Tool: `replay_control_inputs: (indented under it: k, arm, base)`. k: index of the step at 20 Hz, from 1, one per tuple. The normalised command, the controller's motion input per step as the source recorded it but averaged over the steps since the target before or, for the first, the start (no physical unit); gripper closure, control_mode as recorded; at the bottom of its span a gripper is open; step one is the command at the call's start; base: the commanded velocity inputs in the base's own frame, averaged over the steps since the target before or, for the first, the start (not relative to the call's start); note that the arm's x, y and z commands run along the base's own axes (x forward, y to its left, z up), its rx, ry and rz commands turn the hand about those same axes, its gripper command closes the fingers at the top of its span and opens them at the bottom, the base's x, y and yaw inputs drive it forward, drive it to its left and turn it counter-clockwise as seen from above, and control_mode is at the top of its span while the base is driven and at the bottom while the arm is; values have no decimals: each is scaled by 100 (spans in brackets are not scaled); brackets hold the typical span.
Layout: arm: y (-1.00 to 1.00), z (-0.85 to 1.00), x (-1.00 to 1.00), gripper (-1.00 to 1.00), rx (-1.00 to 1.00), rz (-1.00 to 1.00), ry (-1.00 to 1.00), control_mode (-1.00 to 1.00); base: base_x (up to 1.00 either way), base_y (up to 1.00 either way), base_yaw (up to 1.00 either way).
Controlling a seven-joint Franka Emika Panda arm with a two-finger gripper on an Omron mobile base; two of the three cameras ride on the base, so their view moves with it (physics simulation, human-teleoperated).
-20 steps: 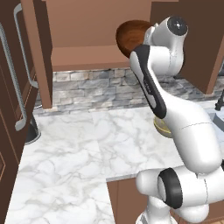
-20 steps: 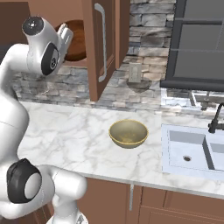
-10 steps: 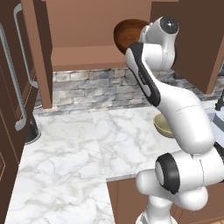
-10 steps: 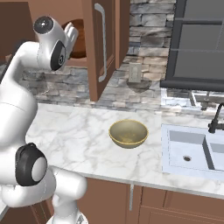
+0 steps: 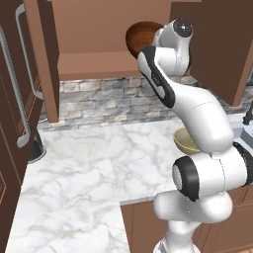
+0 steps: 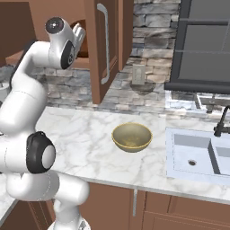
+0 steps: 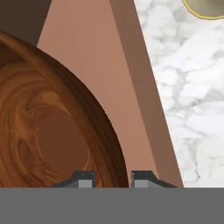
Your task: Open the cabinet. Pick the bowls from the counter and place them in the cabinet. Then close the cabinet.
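— Wood between the fingers? State the claw's condition.
— Confirmed. The gripper (image 7: 113,178) is clenched on the rim of the dark wooden bowl (image 7: 48,127), which spreads toward 10 o'clock from the tips in the hand view.
— Arm pose?
— Raised high, the wrist reaching into the open cabinet (image 5: 99,64), the bowl over its shelf.
— Second bowl?
— The beige bowl (image 6: 131,136) sits on the counter (image 6: 85,139), at 5 o'clock from the hand in the right base view.

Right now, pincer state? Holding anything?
Pincer: shut on the rim of the dark wooden bowl, held over the cabinet shelf.
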Motion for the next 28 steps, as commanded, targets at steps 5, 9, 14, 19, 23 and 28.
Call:
replay_control_inputs:
  k: [5,9,14,19,23,28]
  arm:
    - [0,-12,40,100,0,0,0,-100]
    - [0,-21,31,100,0,0,0,-100]
    - [0,-23,35,100,0,0,0,-100]
    - [-2,-5,7,-100,0,0,0,-100]
    - [0,19,-13,-100,3,0,-13,-100]
    - [-1,70,-34,-100,16,0,-45,-100]
  base:
    - [0,0,0]
    - [0,0,0]
    - [0,0,0]
    - [0,0,0]
    - [0,0,0]
    - [0,0,0]
